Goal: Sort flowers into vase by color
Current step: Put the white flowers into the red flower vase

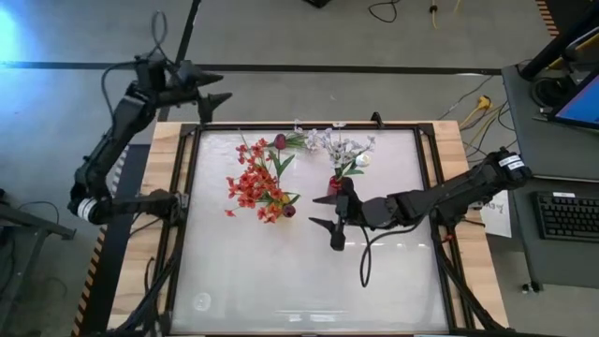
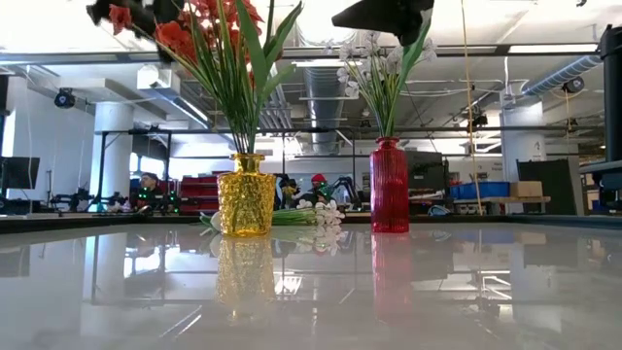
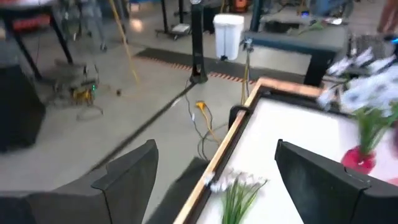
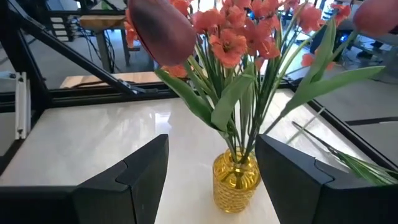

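Note:
A yellow vase [image 2: 245, 194] holds red-orange sprays and dark red tulips [image 1: 257, 180]; it also shows in the right wrist view [image 4: 236, 177]. To its right, a red vase [image 2: 389, 185] holds white flowers [image 1: 344, 150]. One white spray [image 2: 313, 216] lies flat on the table behind the vases, near the far edge [image 3: 239, 186]. My right gripper [image 1: 335, 210] hovers open above the table, near side of the red vase, pointing at the yellow vase. My left gripper [image 1: 218, 91] is open and holds nothing, beyond the table's far left corner.
The white tabletop has a dark rail and a wooden border [image 1: 168, 168]. A side desk with a keyboard [image 1: 569, 215] stands to the right. Cables [image 1: 477, 105] lie on the floor beyond the far edge. The near half of the table [image 1: 281, 281] is bare.

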{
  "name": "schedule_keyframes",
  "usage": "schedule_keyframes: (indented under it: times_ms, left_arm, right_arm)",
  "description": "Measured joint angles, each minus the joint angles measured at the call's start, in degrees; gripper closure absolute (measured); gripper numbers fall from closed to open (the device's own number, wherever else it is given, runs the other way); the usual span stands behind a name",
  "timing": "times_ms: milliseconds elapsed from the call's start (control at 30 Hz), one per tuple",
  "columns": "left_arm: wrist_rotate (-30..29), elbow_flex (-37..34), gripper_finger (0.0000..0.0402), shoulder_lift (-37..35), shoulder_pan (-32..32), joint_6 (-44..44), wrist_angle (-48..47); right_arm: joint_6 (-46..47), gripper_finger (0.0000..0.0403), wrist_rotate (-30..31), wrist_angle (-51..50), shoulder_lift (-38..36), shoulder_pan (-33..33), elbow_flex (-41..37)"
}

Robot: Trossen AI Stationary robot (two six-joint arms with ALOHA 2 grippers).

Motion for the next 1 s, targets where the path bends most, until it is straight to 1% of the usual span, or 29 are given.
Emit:
schedule_keyframes:
  times_ms: [167,333,467,533,667,767,900,1000]
  left_arm:
    - [0.5,-6.81,0.0091,2.88,0.91,1.21,6.54]
    - [-2.1,-11.35,0.0091,6.41,0.88,4.25,8.57]
    - [-2.31,-15.65,0.0091,9.86,-0.28,5.36,12.62]
    - [-2.33,-18.25,0.0091,11.99,-1.08,5.56,15.8]
    - [-2.33,-22.49,0.0091,16.82,-3.06,7.21,25.72]
    - [-2.44,-24.5,0.0091,20.69,-4.44,10.4,28.5]
    - [-2.42,-24.46,0.0091,23.38,-7.29,10.55,32.74]
    - [-2.87,-24.21,0.0091,25.79,-9.44,11.46,31.5]
  right_arm:
    - [0.57,0.017,-0.03,0.01,0.0,-0.08,0.02]
    - [2.45,0.017,-0.2,-0.33,0.0,0.1,0.04]
    - [2.63,0.017,-0.2,-0.43,0.0,0.19,0.04]
    - [2.81,0.017,-0.19,-0.43,0.0,0.18,0.04]
    - [3.97,0.017,-0.15,-0.37,0.0,0.16,0.04]
    - [5.11,0.017,0.01,-0.22,0.0,0.16,0.04]
    - [5.87,0.017,0.02,0.57,0.0,0.13,0.07]
    - [7.38,0.017,0.04,1.0,0.0,0.05,0.09]
